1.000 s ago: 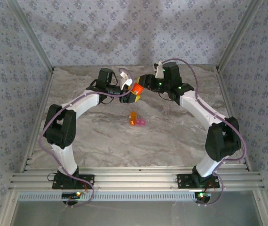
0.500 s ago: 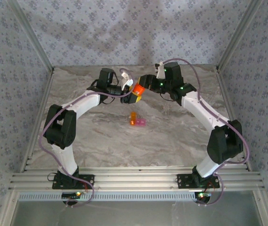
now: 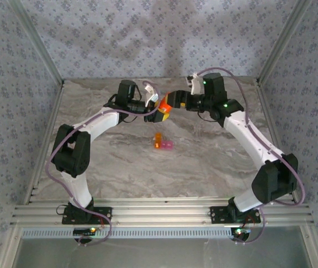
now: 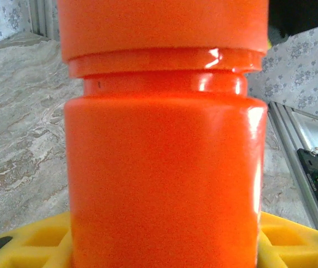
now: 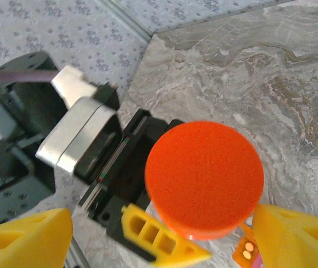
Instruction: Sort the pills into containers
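Note:
My left gripper (image 3: 158, 111) is shut on an orange-red bottle (image 3: 162, 104) and holds it tilted above the table's back middle. In the left wrist view the bottle (image 4: 164, 167) wears its cap (image 4: 164, 28), with yellow fingers (image 4: 30, 245) at its sides. My right gripper (image 3: 174, 100) stands open beside the cap. From the right wrist the cap (image 5: 203, 178) lies between the wide-apart fingers (image 5: 298, 240), touching neither. The containers (image 3: 163, 143), joined orange and pink compartments, sit on the table below. The orange compartment (image 5: 247, 251) holds two pale pills.
The marble table (image 3: 120, 162) is fenced by patterned walls and a metal frame (image 3: 159, 212) at the near edge. Both arms arch towards the back middle. The left arm's black wrist body (image 5: 109, 156) sits close under my right gripper (image 5: 162, 234).
My right gripper has opened from around the bottle's cap and drawn back a little to the right, its elbow swinging outward. The left arm and bottle have stayed put.

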Robot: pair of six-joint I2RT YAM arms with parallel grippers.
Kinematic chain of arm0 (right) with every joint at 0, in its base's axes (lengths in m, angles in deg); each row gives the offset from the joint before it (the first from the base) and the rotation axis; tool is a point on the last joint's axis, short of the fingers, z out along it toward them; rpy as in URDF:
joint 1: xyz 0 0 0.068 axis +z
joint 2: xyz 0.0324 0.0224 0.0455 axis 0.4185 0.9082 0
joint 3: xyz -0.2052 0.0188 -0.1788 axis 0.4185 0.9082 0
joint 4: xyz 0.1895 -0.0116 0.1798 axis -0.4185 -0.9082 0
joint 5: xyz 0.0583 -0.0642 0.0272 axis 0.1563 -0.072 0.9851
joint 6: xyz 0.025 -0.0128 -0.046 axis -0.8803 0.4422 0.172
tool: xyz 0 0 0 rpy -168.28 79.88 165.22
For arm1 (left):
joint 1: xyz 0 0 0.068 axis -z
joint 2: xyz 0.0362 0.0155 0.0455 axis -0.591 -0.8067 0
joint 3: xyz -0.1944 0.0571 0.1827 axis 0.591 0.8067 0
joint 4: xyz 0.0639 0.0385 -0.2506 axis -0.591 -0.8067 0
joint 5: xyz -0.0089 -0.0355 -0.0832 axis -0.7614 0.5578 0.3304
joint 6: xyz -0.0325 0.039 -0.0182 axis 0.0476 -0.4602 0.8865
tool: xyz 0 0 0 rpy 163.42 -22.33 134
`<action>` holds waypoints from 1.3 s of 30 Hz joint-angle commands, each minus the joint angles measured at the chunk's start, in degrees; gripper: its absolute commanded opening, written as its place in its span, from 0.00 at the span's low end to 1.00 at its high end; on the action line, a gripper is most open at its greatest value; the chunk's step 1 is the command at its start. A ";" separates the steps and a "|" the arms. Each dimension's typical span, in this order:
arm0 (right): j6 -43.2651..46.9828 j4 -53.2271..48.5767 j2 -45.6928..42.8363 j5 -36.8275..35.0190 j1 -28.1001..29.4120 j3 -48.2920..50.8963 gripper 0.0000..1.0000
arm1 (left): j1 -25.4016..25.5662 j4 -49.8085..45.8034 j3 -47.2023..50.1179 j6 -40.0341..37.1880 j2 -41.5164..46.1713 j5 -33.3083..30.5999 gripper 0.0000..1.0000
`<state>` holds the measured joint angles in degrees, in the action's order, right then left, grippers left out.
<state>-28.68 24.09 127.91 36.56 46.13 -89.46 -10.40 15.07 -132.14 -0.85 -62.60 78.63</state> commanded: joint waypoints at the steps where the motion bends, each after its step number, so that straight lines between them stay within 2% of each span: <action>1: 10.69 -6.74 -1.63 9.43 -3.44 -1.38 0.85 | -0.58 -1.10 -1.68 -2.39 2.85 3.16 0.00; 7: 23.24 -8.55 1.96 19.67 -10.86 -5.32 0.81 | -1.13 -11.84 -6.07 -8.92 2.29 7.14 0.00; 11: 25.73 -7.70 4.69 23.50 -12.48 -8.62 0.81 | -1.63 -16.89 -8.15 -12.47 1.74 8.78 0.00; 20: 29.79 -13.91 9.49 23.57 -9.84 -16.20 0.82 | -2.89 -29.14 -12.90 -21.83 0.31 12.77 0.00; 28: 34.25 -21.37 14.13 22.07 -6.56 -24.19 0.84 | -2.91 -35.18 -14.65 -27.50 0.31 14.68 0.00; 39: 37.48 -25.94 17.21 21.61 -4.14 -28.31 0.83 | -2.89 -36.27 -16.16 -27.96 -0.66 15.87 0.00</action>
<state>6.60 1.21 144.26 58.13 41.63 -115.97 -13.09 -19.77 -146.28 -27.08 -62.76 91.24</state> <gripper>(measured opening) 0.833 0.512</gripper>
